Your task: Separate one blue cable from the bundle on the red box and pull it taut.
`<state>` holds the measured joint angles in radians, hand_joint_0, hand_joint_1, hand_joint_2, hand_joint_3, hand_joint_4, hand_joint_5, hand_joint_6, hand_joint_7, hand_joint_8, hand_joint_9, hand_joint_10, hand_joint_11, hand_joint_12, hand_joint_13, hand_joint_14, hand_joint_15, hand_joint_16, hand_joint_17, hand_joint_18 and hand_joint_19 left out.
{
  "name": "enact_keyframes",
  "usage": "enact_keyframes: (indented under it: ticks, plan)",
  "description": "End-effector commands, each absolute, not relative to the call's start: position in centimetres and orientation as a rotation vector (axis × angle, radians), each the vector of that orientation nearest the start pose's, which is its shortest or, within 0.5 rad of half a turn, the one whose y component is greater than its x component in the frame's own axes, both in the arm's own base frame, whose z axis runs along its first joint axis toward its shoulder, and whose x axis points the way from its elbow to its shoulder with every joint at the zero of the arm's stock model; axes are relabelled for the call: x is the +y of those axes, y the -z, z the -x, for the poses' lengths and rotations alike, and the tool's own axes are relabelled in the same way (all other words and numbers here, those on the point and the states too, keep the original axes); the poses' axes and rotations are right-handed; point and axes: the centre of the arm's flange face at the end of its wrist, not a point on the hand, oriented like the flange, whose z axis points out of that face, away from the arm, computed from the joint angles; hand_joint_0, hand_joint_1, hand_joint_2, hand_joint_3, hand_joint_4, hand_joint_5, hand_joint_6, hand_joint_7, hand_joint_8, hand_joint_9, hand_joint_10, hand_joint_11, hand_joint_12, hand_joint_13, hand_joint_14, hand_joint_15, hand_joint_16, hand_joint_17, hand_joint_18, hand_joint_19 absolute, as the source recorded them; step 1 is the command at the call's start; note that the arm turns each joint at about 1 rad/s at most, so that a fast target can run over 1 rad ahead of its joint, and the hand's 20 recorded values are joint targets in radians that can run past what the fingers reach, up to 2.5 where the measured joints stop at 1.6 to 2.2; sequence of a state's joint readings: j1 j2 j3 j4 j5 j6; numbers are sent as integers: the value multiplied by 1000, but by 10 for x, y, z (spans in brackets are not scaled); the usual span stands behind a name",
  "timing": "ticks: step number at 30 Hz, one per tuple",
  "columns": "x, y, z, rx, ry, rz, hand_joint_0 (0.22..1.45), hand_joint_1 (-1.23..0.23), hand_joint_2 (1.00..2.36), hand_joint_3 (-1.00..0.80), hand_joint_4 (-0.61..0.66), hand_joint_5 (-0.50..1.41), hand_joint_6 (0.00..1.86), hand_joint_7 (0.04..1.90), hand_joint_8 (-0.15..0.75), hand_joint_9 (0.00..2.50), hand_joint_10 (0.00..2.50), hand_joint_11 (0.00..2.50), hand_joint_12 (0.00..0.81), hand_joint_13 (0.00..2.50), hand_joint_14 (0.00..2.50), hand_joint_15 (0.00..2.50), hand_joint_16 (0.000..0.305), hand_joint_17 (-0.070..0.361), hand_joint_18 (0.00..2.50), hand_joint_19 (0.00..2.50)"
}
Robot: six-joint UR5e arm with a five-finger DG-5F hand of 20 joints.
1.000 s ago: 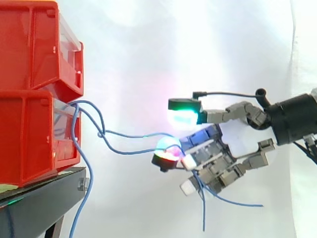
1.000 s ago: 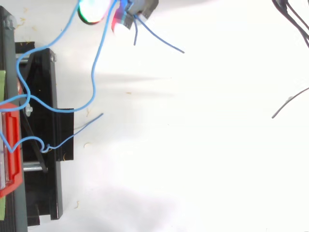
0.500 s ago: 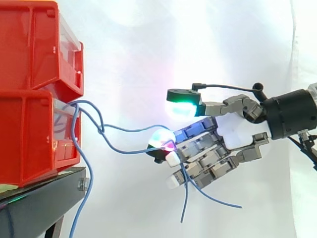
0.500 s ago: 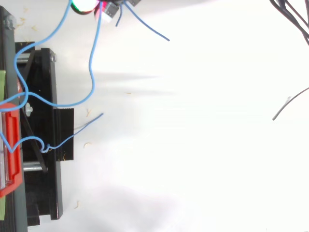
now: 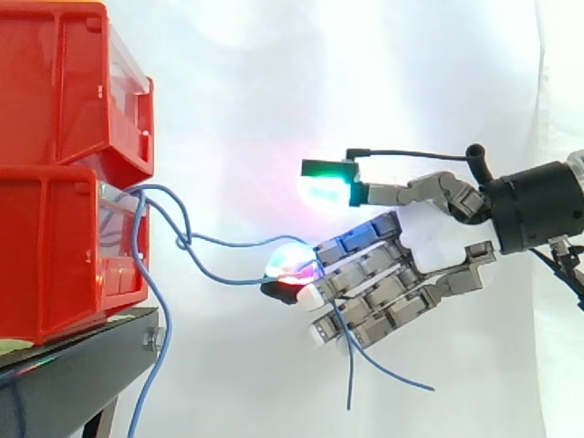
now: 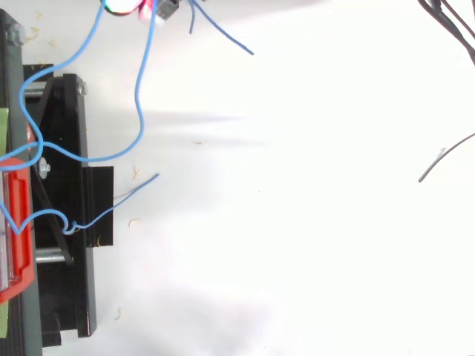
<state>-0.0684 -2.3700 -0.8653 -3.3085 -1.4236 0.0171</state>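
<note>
Holding my breath: the hand (image 5: 392,278) has its fingers curled round the blue cable (image 5: 239,241) well out from the red box (image 5: 55,246), and the run between them sags, not taut yet. Looks to me like two strands go into that grip, and they cross in a twist (image 5: 185,243) just off the box, so pulling could drag the bundle (image 5: 139,196) along or cinch that twist into a knot. Short tails (image 5: 349,388) below the fingers mean it could slip out too.
</note>
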Motion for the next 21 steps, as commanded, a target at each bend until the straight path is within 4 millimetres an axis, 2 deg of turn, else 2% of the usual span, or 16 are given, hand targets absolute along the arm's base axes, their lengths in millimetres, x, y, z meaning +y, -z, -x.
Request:
enact_keyframes:
  ticks: [1,2,4,5,6,9,11,14,16,20,21]
  plan:
    - [-200,-301,-753,1224,-916,-1492,546,-238,1000,-495,253,-16,503,947,187,747,0,2,326,339,6,149,44,100,269,433]
    - [-199,-302,-753,1226,-917,-1489,558,-274,1002,-468,265,-14,504,951,187,749,1,0,320,348,6,150,44,98,284,434]
    - [-199,-301,-753,1228,-915,-1489,593,-451,1013,-321,327,-9,503,978,196,782,1,33,319,405,7,169,42,96,353,439]
    - [-198,-302,-753,1228,-914,-1486,603,-495,1014,-294,315,-10,504,1005,199,780,1,50,320,406,7,173,43,96,372,440]
    - [-198,-301,-753,1230,-912,-1486,616,-555,1016,-249,271,-8,503,1116,212,778,4,106,326,422,8,193,43,96,378,447]
    - [-198,-305,-754,1230,-911,-1476,625,-583,1015,-217,212,0,500,1293,226,786,7,148,337,430,8,204,45,101,397,447]
    - [-198,-309,-755,1231,-909,-1467,626,-603,1014,-197,214,-14,558,1217,238,789,6,171,346,438,8,211,47,105,414,439]
    - [-197,-312,-756,1235,-907,-1458,581,-683,1009,-199,190,-57,781,863,265,845,10,262,381,462,8,222,54,121,461,430]
    - [-198,-318,-757,1242,-896,-1442,516,-643,1009,-364,113,-59,833,863,236,873,11,283,350,431,9,230,48,107,400,469]
    - [-199,-331,-758,1245,-888,-1421,500,-423,1001,-484,65,-29,811,900,217,933,9,182,344,460,8,214,48,108,420,479]
    - [-199,-342,-758,1257,-873,-1413,513,-356,1001,-493,65,-22,794,889,207,933,6,155,339,473,8,218,47,106,433,489]
